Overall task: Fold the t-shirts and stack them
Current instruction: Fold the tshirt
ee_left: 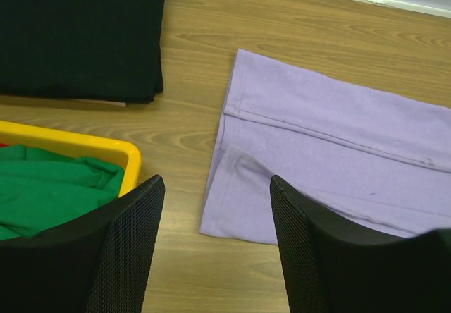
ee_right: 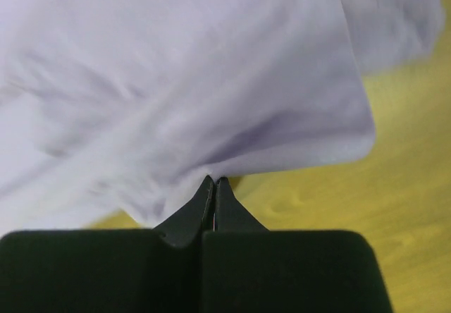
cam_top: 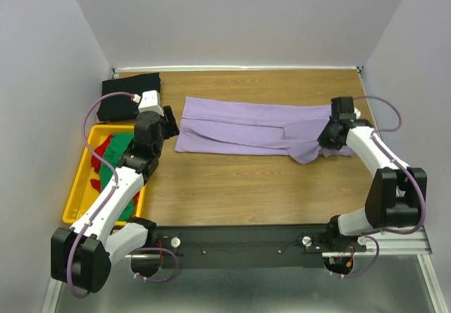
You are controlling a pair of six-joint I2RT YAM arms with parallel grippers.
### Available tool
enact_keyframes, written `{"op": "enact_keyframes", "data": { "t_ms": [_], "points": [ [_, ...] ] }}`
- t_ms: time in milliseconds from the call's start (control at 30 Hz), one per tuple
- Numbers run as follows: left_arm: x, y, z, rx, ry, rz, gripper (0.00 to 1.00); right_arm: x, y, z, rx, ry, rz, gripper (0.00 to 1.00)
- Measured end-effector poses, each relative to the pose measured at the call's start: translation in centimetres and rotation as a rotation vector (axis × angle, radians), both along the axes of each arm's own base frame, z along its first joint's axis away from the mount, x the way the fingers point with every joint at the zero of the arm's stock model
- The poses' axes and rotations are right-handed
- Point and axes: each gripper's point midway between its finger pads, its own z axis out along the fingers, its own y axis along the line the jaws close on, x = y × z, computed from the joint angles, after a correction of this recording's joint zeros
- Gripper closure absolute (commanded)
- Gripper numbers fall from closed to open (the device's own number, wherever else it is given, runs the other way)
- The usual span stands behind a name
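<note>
A large lavender t-shirt lies folded into a long strip across the middle of the table. My right gripper is at the strip's right end. In the right wrist view it is shut on an edge of that lavender cloth, which bunches toward the tips. My left gripper hovers open just off the strip's left end. Its fingers frame the near left corner of the shirt with nothing between them. A folded black t-shirt lies at the back left.
A yellow crate stands at the left edge beside my left arm. It holds a green t-shirt and a red one. In the left wrist view the crate's corner is close to the left finger. Walls close the back and both sides.
</note>
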Motion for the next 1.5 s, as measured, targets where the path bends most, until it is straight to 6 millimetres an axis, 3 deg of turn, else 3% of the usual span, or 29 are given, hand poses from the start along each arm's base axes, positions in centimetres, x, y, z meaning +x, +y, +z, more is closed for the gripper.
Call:
{"op": "enact_keyframes", "data": {
  "t_ms": [100,200,433,600,767,867,900,1000,1200,1367,1433,1500],
  "points": [
    [0.0,0.0,-0.1,0.001,0.001,0.000,0.31,3.7,0.1,2.6,0.001,-0.077,0.002,0.99],
    [0.0,0.0,-0.1,0.002,0.003,0.002,0.31,6.9,0.2,3.5,0.001,-0.106,0.008,0.99],
    [0.4,0.0,-1.6,0.019,0.043,0.003,0.32,13.1,0.2,1.9,-0.011,-0.088,0.027,0.97],
    [0.6,-0.1,-2.5,0.030,0.068,0.003,0.32,17.1,0.2,2.2,-0.019,-0.122,0.041,0.94],
    [0.9,-0.1,-3.7,0.042,0.103,0.002,0.32,19.3,0.2,1.9,-0.023,-0.135,0.047,0.92],
    [0.9,-0.2,-4.6,0.052,0.128,0.000,0.32,20.1,0.2,1.0,-0.026,-0.125,0.052,0.71],
    [0.9,-0.2,-4.8,0.054,0.135,0.000,0.32,20.3,0.2,0.6,-0.028,-0.119,0.055,0.61],
    [1.0,-0.2,-5.4,0.060,0.155,0.000,0.32,20.4,0.2,-0.2,-0.034,-0.104,0.067,0.48],
    [1.0,-0.7,-7.3,0.061,0.214,-0.026,0.35,19.6,-0.2,1.3,-0.056,-0.126,0.079,0.43],
    [1.6,-2.6,-8.2,0.010,0.272,-0.088,0.41,15.1,-1.9,3.8,-0.042,-0.167,0.050,0.47],
    [2.1,-3.6,-8.5,-0.011,0.294,-0.115,0.43,12.5,-4.5,4.7,-0.010,-0.211,-0.013,0.50],
    [2.9,-5.0,-8.9,-0.033,0.323,-0.152,0.50,10.3,-7.1,4.5,0.026,-0.251,-0.086,0.52]
  ]
}}
